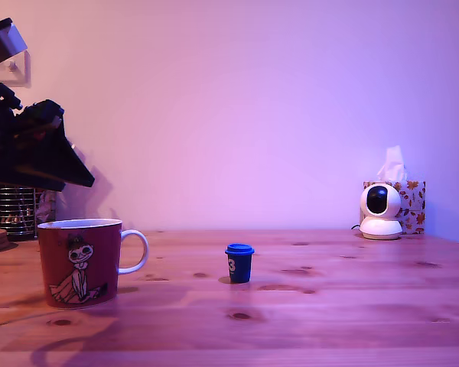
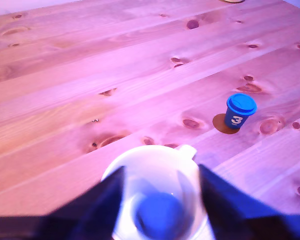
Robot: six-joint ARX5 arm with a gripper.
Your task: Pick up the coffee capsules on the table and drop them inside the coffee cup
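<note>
A plain wall washed in pinkish-violet light stands behind a wide pine table point(image 1: 344, 306) full of dark knots and plank seams.

The gripper point(image 2: 160, 187) hangs directly over the coffee cup point(image 1: 80, 262), its two dark fingers point(image 2: 102, 200) spread apart with nothing between them. Looking down through that gap in the wrist view, I can see the white inside of the mug and a blue patch at the bottom, which may be a capsule already lying there, though it is too blurred to be sure. The mug itself is dark red with a white handle and a drawn girl on its side, sitting at the exterior view's left.

Well apart from it, toward the middle of the table, stands a blue capsule point(image 1: 239, 263), upright, tapered toward its base, topped with a wider lid and marked with a white "3". I see no green-black one.

I judge the capsule light and fairly stiff, with a smooth skin that could slip, and narrow enough at its foot to tip if nudged. The sensible hold looks to be across the body just under the lid, where the flare would stop it sliding down through the fingers.

Further off, a white dome camera point(image 1: 381, 212) and a tissue box point(image 1: 410, 200) sit against the wall at the exterior view's right.
</note>
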